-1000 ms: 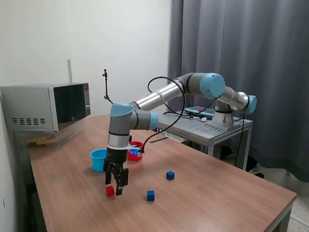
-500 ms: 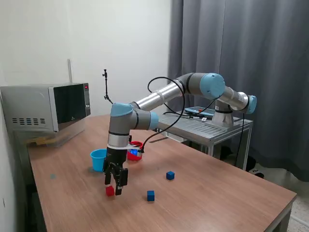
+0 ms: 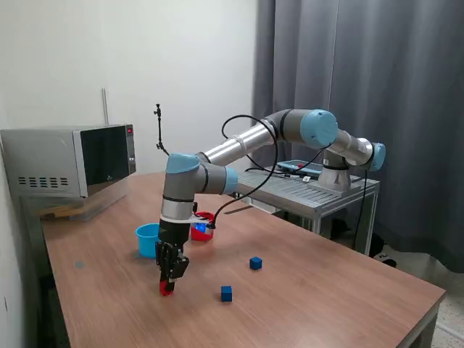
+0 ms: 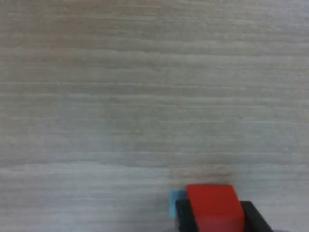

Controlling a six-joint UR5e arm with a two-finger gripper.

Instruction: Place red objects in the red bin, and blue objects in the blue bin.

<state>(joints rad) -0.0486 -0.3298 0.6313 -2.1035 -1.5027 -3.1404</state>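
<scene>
sitting in a plain room with a white wall and grey curtains: a brown wooden desk [image 3: 304, 290], a microwave [image 3: 69, 159] at the far corner. resting on the desk, right between the fingers of the claw [image 3: 169, 281]: a red cube [image 3: 167, 289], directly below the wrist, so no sideways travel looking needed, only a lift. showing in the wrist view: the red cube [image 4: 214, 208] flanked closely by a dark finger [image 4: 256, 220] on each side. clenching on that cube, by the look of it, fingers drawn narrow around it, the cube seemingly touching the desk. standing just behind the claw: a light blue cup [image 3: 148, 239], and a red cup [image 3: 204, 226] partly hidden by the arm, towards the exterior view's right. lying apart, towards the exterior view's right: two blue cubes, one nearer [image 3: 227, 293], one farther [image 3: 255, 263].
</scene>
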